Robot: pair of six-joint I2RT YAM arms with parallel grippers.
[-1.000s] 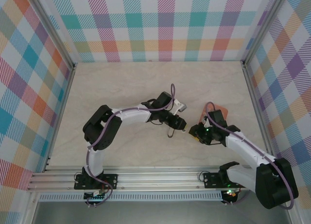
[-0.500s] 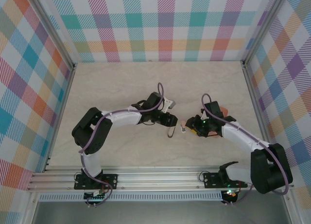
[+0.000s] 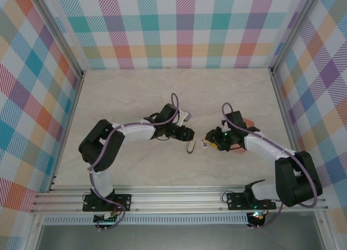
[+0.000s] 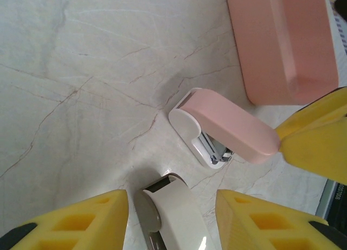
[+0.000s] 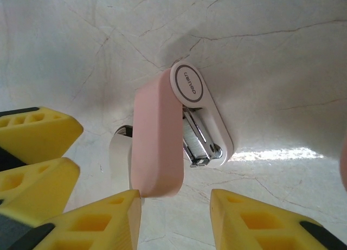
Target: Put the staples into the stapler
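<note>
Stapler open on the worktop, nearest the right gripper.
We see its long axis pointing into that spread gripper; what may be staples glint grey in its channel; across it the left gripper straddles a white piece, grip unclear.

Small pink-and-white stapler, top hinged open, metal magazine exposed.
</note>
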